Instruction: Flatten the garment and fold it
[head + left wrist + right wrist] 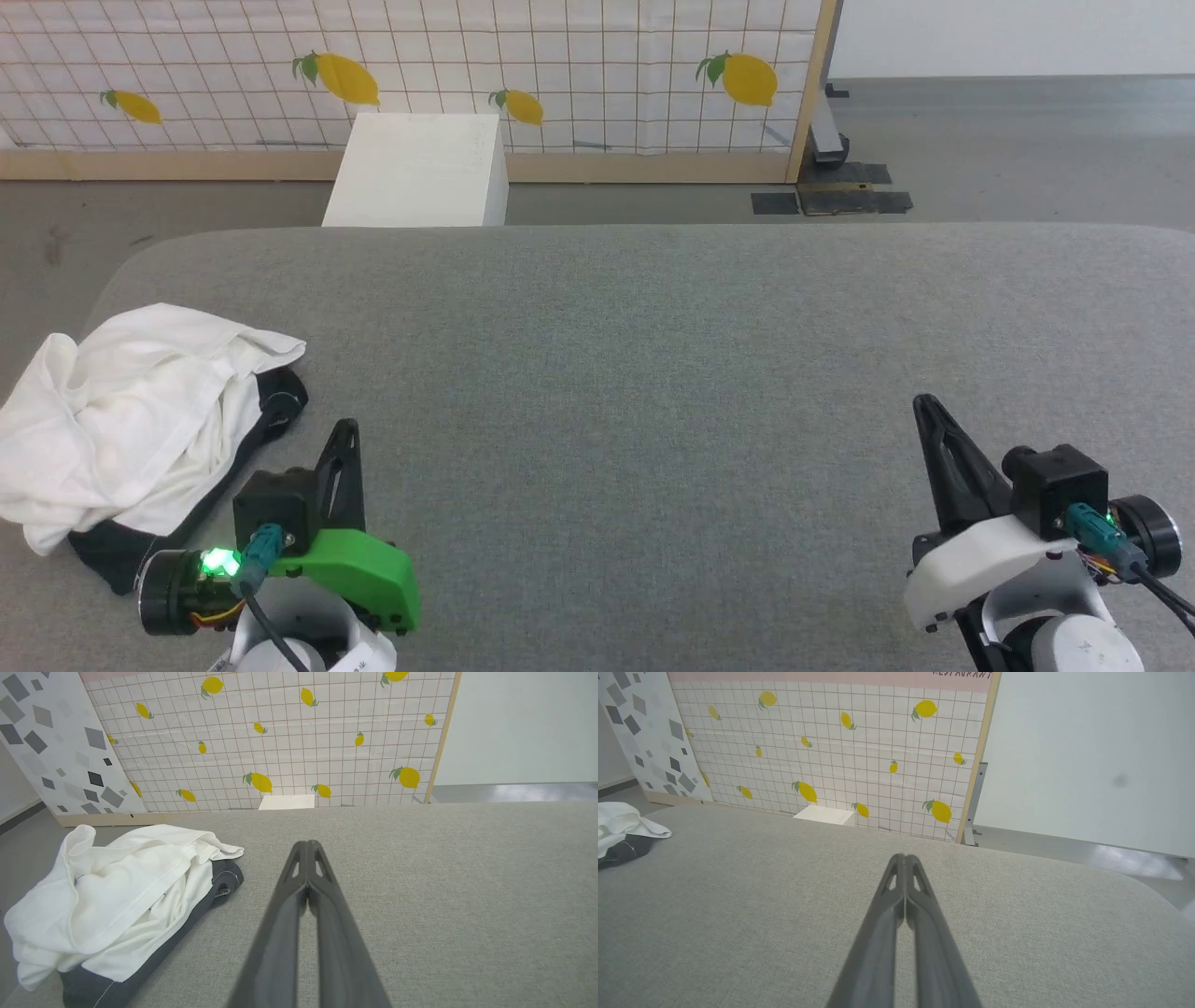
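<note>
**Garment (131, 411) heaped at nine o'clock on the table (653, 355)**

Nearest, left gripper (346, 431) at seven o'clock and right gripper (926, 406) at five o'clock: jaws pressed together, empty, over the grey table. The crumpled garment lies just beside the left gripper. Beyond, at eleven o'clock, a white box (417, 168), then a lemon-print panel (579, 56).
</note>
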